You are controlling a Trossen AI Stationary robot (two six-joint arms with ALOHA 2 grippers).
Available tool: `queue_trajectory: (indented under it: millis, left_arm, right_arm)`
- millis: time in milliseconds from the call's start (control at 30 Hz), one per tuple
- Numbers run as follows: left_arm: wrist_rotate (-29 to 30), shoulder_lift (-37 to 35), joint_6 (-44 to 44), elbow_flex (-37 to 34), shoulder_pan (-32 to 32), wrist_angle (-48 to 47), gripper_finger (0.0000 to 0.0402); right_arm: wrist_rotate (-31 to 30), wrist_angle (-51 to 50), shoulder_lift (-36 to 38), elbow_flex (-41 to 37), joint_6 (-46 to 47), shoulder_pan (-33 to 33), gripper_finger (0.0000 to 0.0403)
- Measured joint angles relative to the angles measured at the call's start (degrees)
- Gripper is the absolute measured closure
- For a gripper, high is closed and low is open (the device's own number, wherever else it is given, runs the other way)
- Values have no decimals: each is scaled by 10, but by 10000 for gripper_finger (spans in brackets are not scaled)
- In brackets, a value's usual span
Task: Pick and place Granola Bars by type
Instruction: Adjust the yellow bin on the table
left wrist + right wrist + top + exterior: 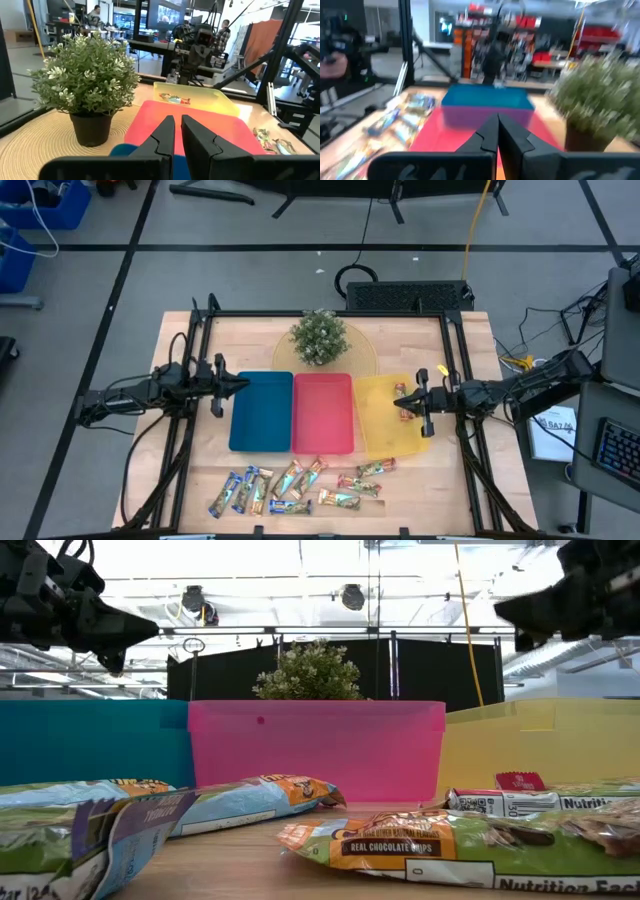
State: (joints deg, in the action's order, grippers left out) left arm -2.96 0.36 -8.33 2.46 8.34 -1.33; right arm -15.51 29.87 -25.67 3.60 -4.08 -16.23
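Several granola bars (290, 488) lie loose on the wood near the table's front edge, also close up in the low view (420, 845). One bar (404, 413) lies flat in the yellow tray (385, 442). The blue tray (262, 412) and red tray (323, 412) stand side by side to its left. My left gripper (240, 383) hovers level at the blue tray's left edge, slightly open on nothing (178, 122). My right gripper (400, 402) hovers level over the yellow tray, above that bar, shut with nothing in it (498, 120).
A small potted plant (319, 338) stands on a round woven mat (360, 352) behind the trays. Black frame rails (200, 430) run along the table's left and right sides. Bare wood lies between the trays and the loose bars.
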Motion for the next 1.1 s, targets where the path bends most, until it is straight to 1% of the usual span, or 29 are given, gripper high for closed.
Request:
queue_trajectory:
  millis: [133, 200, 300, 367, 433, 533, 667, 800, 900, 967, 1100]
  left_arm:
    - [5, 8, -28, 0, 0, -5, 360]
    - [8, 23, -39, 0, -1, -4, 360]
    - [14, 66, -45, 0, -12, 25, 360]
    - [23, 110, -44, 9, -26, 53, 360]
    - [57, 166, -44, 34, -46, 73, 360]
    - [121, 270, -28, 94, -84, 85, 360]
    - [160, 428, 3, 198, -130, 86, 360]
    - [167, 568, 11, 304, -156, 61, 360]
    - [166, 654, 7, 376, -173, 60, 360]
    - [154, 711, 7, 423, -190, 58, 360]
    - [159, 827, 7, 537, -244, 48, 360]
  right_arm:
    - [-58, -32, 52, -3, -32, 0, 403]
    - [-48, -57, 81, -3, -44, 0, 403]
    - [-9, -97, 117, -4, -50, 0, 403]
    - [-4, -116, 134, -4, -44, 0, 403]
    - [-4, -128, 144, -4, -42, 0, 403]
    - [1, -136, 147, -4, -43, 0, 403]
    - [7, -135, 147, -5, -54, 0, 403]
    - [7, -134, 148, -5, -54, 0, 403]
    - [7, -129, 148, -5, -47, 0, 403]
    - [7, -125, 148, -5, -46, 0, 403]
    - [6, -108, 148, -5, -46, 0, 403]
